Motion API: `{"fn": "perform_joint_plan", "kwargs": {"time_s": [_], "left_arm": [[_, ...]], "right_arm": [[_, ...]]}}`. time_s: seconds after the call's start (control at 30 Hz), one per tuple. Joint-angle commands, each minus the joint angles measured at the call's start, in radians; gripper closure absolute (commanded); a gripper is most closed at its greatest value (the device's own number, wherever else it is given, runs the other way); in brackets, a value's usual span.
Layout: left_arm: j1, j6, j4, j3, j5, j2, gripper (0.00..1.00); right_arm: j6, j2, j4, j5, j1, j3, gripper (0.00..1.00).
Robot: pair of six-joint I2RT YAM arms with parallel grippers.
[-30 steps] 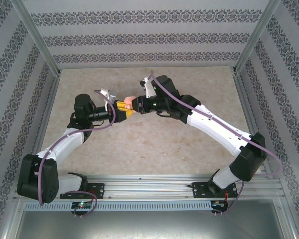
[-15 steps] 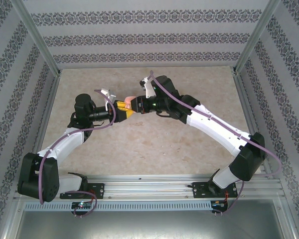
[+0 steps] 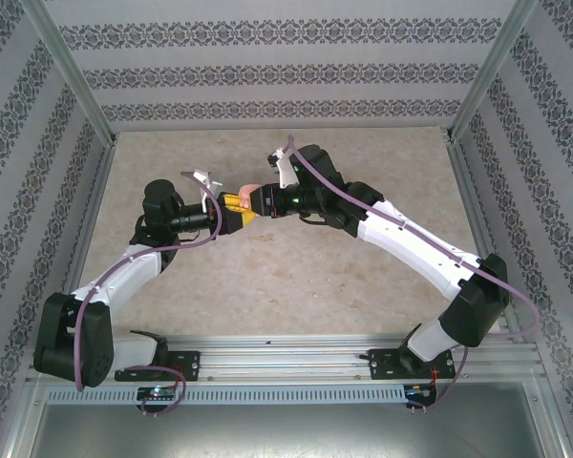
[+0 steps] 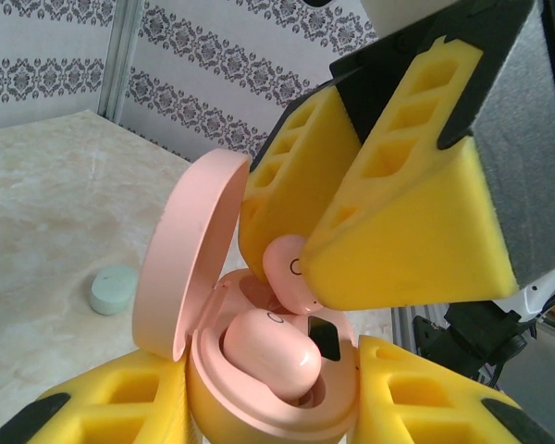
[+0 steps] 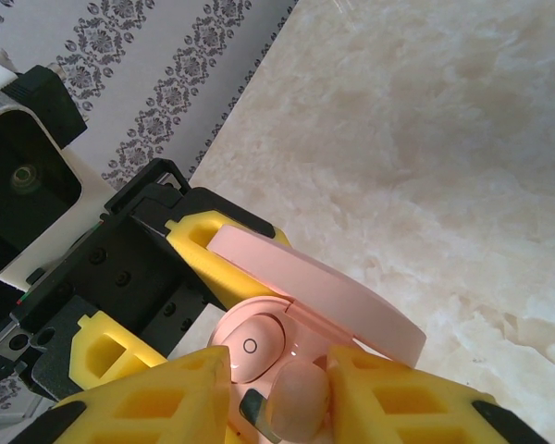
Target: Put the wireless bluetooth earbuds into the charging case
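Surface (image 3: 296, 277): pale marbled stone, lying well below both of my pincers, which meet in the air above its middle.
Arms: in the overhead view both are in the same pose as a second ago, with no shift I can make out.
Left pincer (image 3: 237, 218): yellow foam pads pressed against the two sides of the charging case, pinching it and holding it up.
Right pincer (image 5: 282, 379): pads drawn in around the second pink earbud, directly above my left pincer. They have begun to slacken on the bud.
Charging case (image 4: 259, 421): pale pink, between my left pads, with the lid (image 4: 185, 259) swung open and standing upright on the side away from my right pincer.
First pink earbud (image 4: 268, 356): seated in one well of the case.
Second pink earbud (image 4: 291, 277): between my right pads, its lower end at the mouth of the other well, tilted and not yet seated.
Mint green round case: on the surface, well apart from both pincers.
Meaning: with nothing large moving, I judge the work to be at the fingertips. This pink pair is nearly in, and the bud needs settling before the lid can close.
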Motion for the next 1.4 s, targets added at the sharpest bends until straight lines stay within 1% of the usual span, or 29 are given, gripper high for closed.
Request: {"fn": "perform_joint_plan", "kwargs": {"time_s": [0.0, 0.17, 0.83, 1.0, 1.37], "left_arm": [[-0.020, -0.009, 0.082, 0.028, 0.045, -0.020, 0.79], [-0.021, -0.011, 0.090, 0.030, 0.046, -0.017, 0.79], [-0.024, -0.021, 0.124, 0.022, 0.054, 0.002, 0.79], [-0.024, -0.022, 0.130, 0.021, 0.058, 0.006, 0.79], [-0.025, -0.031, 0.142, 0.013, 0.060, -0.001, 0.79]], "right_arm": [[-0.012, 0.002, -0.044, 0.049, -0.010, 0.014, 0.66], [-0.017, 0.000, -0.057, 0.055, -0.010, 0.030, 0.64], [-0.026, 0.008, -0.091, 0.069, -0.010, 0.085, 0.61], [-0.029, 0.001, -0.101, 0.079, -0.009, 0.102, 0.58], [-0.032, 0.002, -0.115, 0.084, -0.005, 0.139, 0.57]]}}
